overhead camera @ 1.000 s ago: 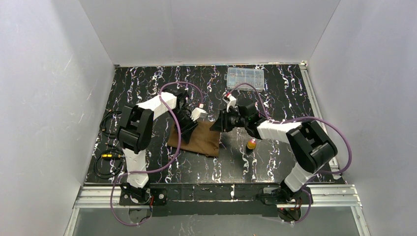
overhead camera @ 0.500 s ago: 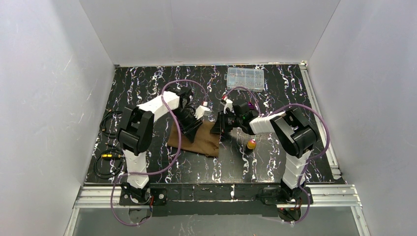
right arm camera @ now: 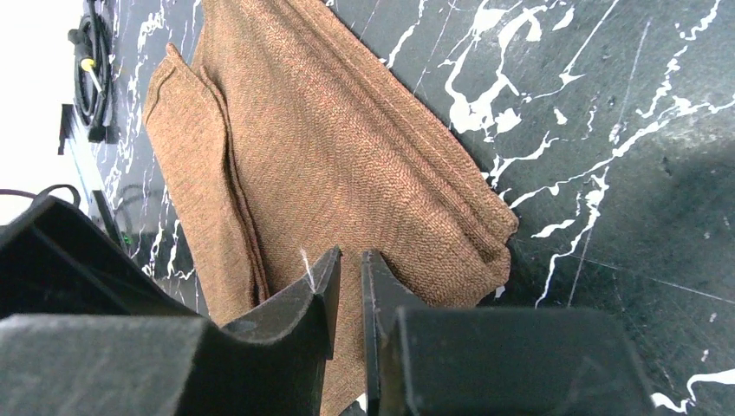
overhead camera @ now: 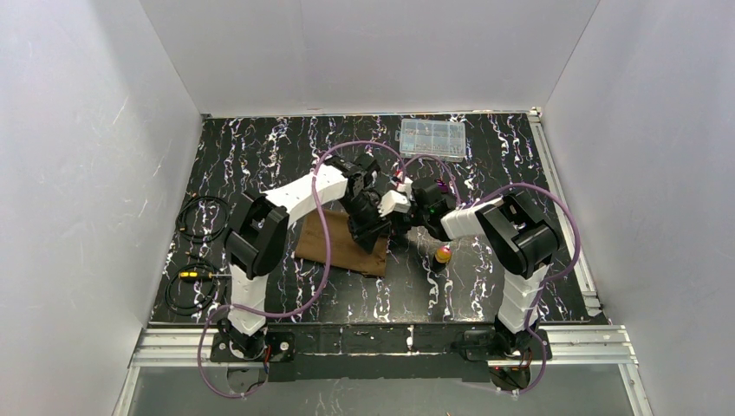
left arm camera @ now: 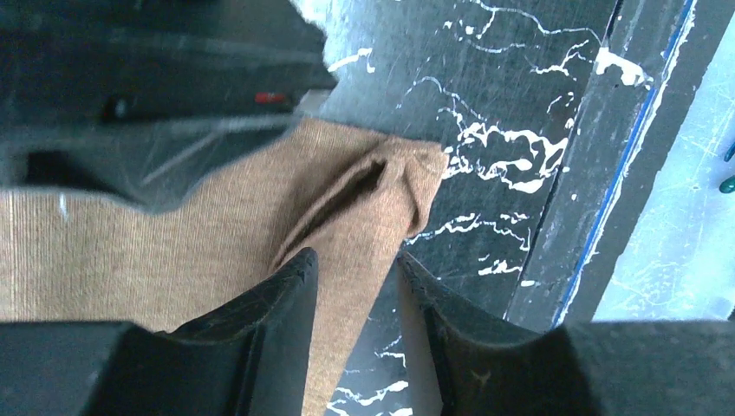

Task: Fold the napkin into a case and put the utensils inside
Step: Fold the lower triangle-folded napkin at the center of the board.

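The brown napkin (overhead camera: 334,247) lies folded on the black marbled table (overhead camera: 260,156), left of centre. Both grippers meet over its right end. In the left wrist view my left gripper (left arm camera: 355,260) stands open astride a folded edge of the napkin (left arm camera: 347,199); the cloth touches only one finger. My right gripper (right arm camera: 349,256) has its jaws almost together on the napkin (right arm camera: 347,147), with cloth filling the narrow gap. One utensil with a gold-orange head (overhead camera: 443,254) sits on the table right of the napkin. A yellow-and-black handled tool lies among the cables at the left edge.
A clear plastic compartment box (overhead camera: 432,136) sits at the back of the table. Coiled black cables (overhead camera: 198,218) lie along the left edge. White walls enclose three sides. A raised table rim (left arm camera: 607,173) shows in the left wrist view.
My left arm has swung right across the napkin to meet the right gripper, its jaws widening. The right jaws have narrowed onto the cloth, and the raised right end has dropped.
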Controlling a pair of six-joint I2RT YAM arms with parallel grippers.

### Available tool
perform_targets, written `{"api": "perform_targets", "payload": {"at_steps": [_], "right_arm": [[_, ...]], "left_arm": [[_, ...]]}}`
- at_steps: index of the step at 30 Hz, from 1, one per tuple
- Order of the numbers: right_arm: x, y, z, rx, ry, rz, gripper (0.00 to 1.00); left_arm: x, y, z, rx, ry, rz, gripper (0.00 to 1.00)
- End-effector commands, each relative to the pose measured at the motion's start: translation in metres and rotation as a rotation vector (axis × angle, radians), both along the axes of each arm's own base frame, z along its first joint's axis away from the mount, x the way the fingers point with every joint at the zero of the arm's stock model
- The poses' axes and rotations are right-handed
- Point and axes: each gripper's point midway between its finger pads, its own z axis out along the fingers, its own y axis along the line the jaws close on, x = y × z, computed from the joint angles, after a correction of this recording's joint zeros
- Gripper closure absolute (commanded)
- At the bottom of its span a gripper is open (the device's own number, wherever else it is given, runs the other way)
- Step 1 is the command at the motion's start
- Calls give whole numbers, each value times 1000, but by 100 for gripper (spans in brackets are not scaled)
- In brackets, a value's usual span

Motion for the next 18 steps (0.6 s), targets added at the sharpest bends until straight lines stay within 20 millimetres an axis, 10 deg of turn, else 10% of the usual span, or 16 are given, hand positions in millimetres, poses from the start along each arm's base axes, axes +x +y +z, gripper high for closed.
{"api": "perform_targets", "payload": {"at_steps": [1, 18], "right_arm": [[3, 1, 10, 48, -12, -19, 77], [7, -6, 65, 130, -6, -32, 79]], "left_arm": [[0, -17, -1, -24, -26, -48, 63], [-6, -13, -10, -44, -88, -89, 70]]}}
